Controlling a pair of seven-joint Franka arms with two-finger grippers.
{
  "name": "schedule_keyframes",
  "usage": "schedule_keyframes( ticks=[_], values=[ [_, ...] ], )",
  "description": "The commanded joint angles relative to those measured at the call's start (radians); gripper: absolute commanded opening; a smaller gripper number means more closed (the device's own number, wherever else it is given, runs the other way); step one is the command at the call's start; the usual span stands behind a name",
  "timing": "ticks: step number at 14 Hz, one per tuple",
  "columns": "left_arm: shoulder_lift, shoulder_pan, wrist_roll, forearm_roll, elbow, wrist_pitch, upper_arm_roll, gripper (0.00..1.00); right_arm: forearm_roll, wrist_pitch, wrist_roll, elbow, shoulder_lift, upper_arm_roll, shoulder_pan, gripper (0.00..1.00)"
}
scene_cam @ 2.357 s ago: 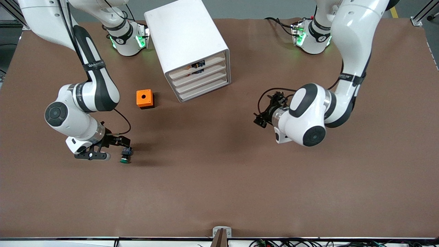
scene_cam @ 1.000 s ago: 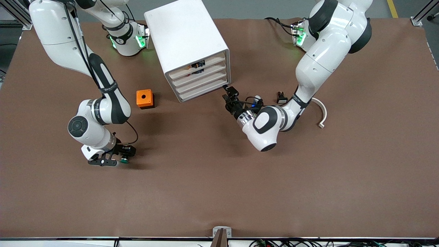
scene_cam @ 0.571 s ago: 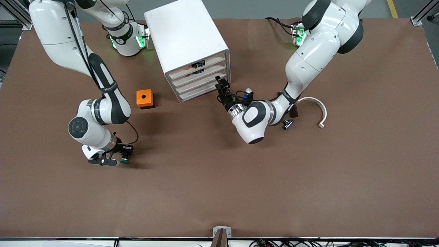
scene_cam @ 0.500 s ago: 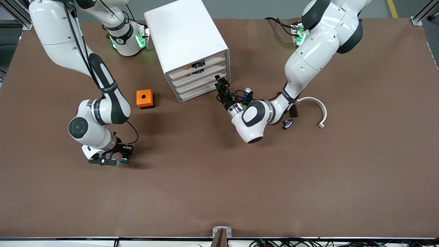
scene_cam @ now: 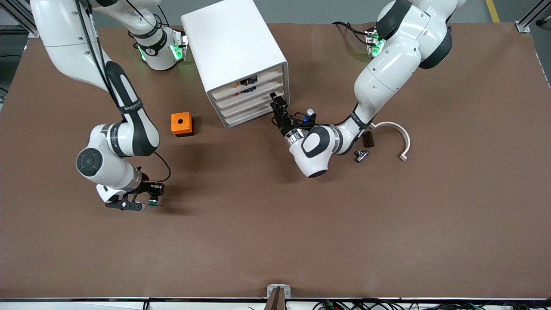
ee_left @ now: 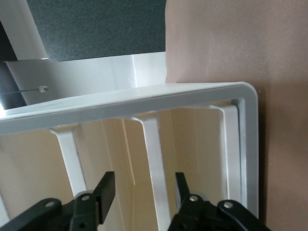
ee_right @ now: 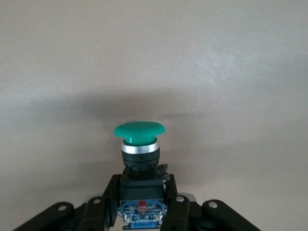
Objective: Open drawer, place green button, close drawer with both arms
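The white cabinet (scene_cam: pixel 234 47) stands near the robots' bases, its four drawers all flush. The drawer (scene_cam: pixel 254 103) is third from the top. My left gripper (scene_cam: pixel 277 104) is open at the cabinet's front, at the edge toward the left arm's end and at about that drawer's height. In the left wrist view my left gripper (ee_left: pixel 144 190) straddles a white rib (ee_left: pixel 153 144) of the front without gripping it. My right gripper (scene_cam: pixel 148 201) is shut on the button (scene_cam: pixel 153 200), held low over the table. The right wrist view shows its green cap (ee_right: pixel 139 130) above my right gripper (ee_right: pixel 143 204).
An orange box with a hole (scene_cam: pixel 181 124) sits beside the cabinet toward the right arm's end. By the left arm's forearm lie a white curved piece (scene_cam: pixel 400 134), a small dark cylinder (scene_cam: pixel 368 139) and a small metal part (scene_cam: pixel 360 155).
My left gripper has moved from beside the cabinet's lower corner up against its front. My right arm has come down closer to the table, still holding the button.
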Motion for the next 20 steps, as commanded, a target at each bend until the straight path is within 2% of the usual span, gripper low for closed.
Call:
schedule_keyframes(
  ticks=[1, 6, 12, 14, 18, 20],
  values=[
    [0.024, -0.026, -0.017, -0.023, 0.009, -0.01, 0.005, 0.54, 0.007, -0.122, 0.096, 0.044, -0.052, 0.003, 0.003, 0.0],
    [0.031, -0.07, -0.015, -0.023, 0.008, -0.01, 0.003, 0.38, 0.007, -0.336, 0.26, 0.124, -0.141, 0.009, 0.018, 0.0],
    [0.044, -0.073, -0.001, -0.023, 0.015, -0.01, -0.003, 0.19, 0.009, -0.59, 0.487, 0.27, -0.192, 0.012, 0.075, 0.0],
    [0.044, -0.07, -0.001, -0.021, 0.017, -0.01, 0.003, 0.15, 0.01, -0.662, 0.567, 0.32, -0.205, 0.012, 0.108, 0.0],
    [0.042, -0.052, 0.002, -0.02, 0.02, -0.007, 0.011, 0.13, 0.015, -0.705, 0.733, 0.327, -0.25, 0.012, 0.171, 0.0],
    [0.042, -0.03, 0.002, -0.018, 0.027, -0.004, 0.014, 0.13, 0.049, -0.708, 0.82, 0.322, -0.271, 0.012, 0.193, 0.0]
  ],
)
